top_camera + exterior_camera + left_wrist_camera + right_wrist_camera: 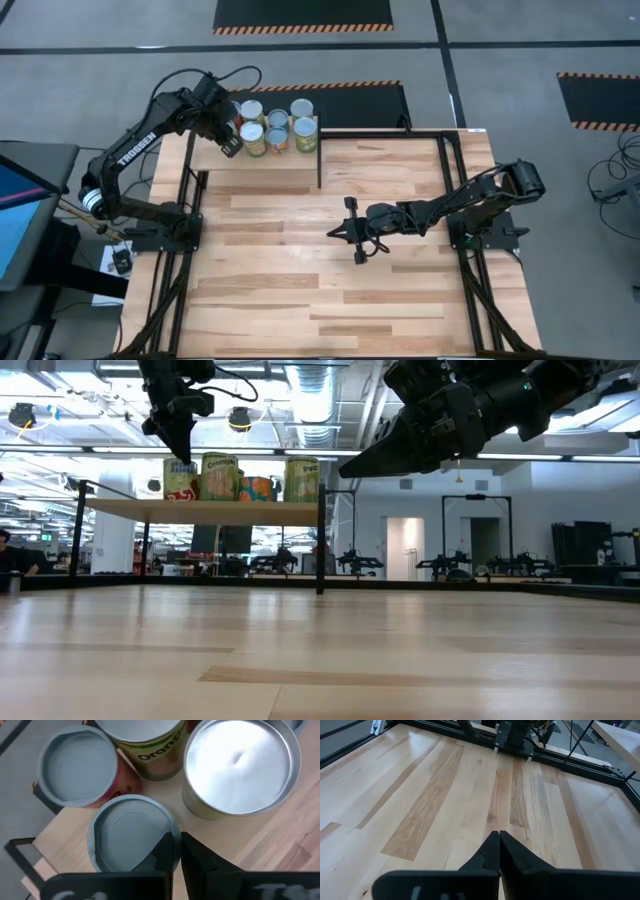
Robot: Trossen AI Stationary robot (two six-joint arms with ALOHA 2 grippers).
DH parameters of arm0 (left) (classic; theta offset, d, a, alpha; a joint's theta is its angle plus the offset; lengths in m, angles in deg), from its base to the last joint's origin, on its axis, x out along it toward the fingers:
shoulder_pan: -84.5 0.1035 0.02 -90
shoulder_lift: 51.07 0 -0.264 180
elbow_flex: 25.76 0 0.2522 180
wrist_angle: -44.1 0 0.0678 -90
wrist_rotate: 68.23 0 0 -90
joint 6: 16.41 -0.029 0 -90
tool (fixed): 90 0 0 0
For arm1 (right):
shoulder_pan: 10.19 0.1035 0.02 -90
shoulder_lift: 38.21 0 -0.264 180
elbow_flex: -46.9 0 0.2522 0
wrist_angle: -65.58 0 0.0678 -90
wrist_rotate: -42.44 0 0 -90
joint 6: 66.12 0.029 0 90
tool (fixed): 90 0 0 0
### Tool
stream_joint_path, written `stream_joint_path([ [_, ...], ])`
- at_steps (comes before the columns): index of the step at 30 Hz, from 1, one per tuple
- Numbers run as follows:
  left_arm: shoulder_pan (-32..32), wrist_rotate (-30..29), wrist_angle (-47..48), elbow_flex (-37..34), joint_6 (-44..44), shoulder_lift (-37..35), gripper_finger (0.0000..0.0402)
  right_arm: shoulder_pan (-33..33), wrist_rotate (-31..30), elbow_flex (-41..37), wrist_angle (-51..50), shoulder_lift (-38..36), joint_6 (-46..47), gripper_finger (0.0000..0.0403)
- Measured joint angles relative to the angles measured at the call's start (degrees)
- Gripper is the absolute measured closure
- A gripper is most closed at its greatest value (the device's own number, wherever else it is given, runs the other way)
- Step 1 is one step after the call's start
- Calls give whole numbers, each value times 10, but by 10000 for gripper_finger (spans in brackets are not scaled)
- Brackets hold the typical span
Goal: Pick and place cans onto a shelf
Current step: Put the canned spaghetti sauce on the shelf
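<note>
We found the left gripper (229, 146) poised above the near left corner of the shelf (300, 165), its fingers (167, 851) pressed together with nothing between them. Directly beneath its fingertips stood one of the cans (254, 139), lid up, and just beyond that the rest of the cluster: a red-labelled can (77, 767), a yellow one reading "Orange" (150, 747) and a can with a bright silver lid (239, 767), all upright and close together on the shelf. From table height we saw the cans (220, 477) ranged along the raised plywood board, with the left gripper (180, 445) hanging over the leftmost of them.

The right gripper (352, 232) hovered over the middle of the table (330, 290), well apart from the shelf and the cans. Its fingers (492, 852) were likewise closed tight and held nothing; only bare planks lay below it.
</note>
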Motion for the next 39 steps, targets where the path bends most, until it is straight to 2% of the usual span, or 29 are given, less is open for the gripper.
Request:
stream_joint_path([
  [8,0,5,-4,0,-2,10,381,0,0,0,0,0,0,381],
  [24,-1,1,-4,0,5,9,378,0,0,0,0,0,0,380],
  [39,-3,3,-4,0,-5,7,306,0,0,0,0,0,0,382],
])
